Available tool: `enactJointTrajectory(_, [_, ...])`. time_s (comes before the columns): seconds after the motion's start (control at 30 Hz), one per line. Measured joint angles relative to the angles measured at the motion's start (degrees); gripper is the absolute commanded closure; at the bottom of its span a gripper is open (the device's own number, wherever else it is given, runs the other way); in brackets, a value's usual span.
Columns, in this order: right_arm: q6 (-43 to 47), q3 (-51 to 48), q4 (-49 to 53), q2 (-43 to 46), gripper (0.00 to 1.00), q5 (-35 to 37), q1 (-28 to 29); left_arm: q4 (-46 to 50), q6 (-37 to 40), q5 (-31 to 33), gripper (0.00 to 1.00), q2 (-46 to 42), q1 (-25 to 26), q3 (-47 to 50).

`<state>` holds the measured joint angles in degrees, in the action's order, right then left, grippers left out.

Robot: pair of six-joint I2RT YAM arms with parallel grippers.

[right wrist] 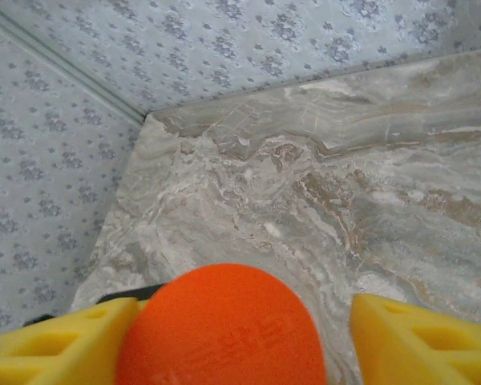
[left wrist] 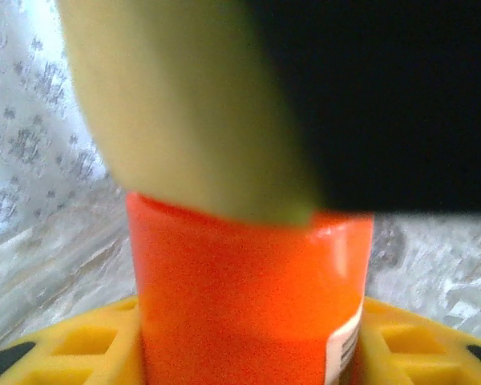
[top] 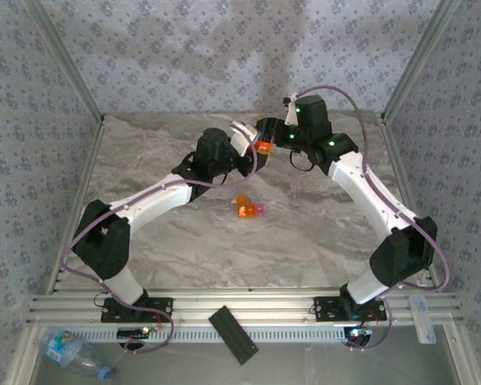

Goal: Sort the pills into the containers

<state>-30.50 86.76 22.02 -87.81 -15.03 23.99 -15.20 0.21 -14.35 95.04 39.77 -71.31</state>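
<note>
Where the front rail runs, a black flat bar (top: 233, 334) lies askew; past it, at mid-table, a small orange compartment (top: 244, 210) with a pink piece joined rests on the marble table (top: 321, 233), apart from both arms. Left gripper (top: 256, 152): clenched on the upright orange pill bottle (left wrist: 248, 297), toward the back. Right gripper (right wrist: 242, 353): at the bottle's top, jaws parted, one finger (right wrist: 417, 337) standing clear.
</note>
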Motion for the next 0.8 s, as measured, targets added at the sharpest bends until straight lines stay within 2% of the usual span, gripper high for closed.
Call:
enactJointTrajectory(0.17, [1.6,-2.3,-1.3,5.6,0.12,-7.7,-5.3,-1.4,-0.9,-4.7,1.00,0.0,-2.1,0.0])
enactJointTrajectory(0.37, [7.0,-1.6,-1.5,9.7,0.05,-15.5,-8.4,-0.3,-1.4,-15.8,1.00,0.0,-7.0,-0.3])
enactJointTrajectory(0.6, [15.7,2.6,2.1,5.5,0.05,-21.5,-7.6,6.9,-1.7,-30.5,1.00,0.0,-9.1,-5.2])
enactJointTrajectory(0.8, [19.3,5.1,5.0,2.1,0.09,-22.7,-5.4,11.7,-1.1,-37.0,1.00,0.0,-9.1,-8.9])
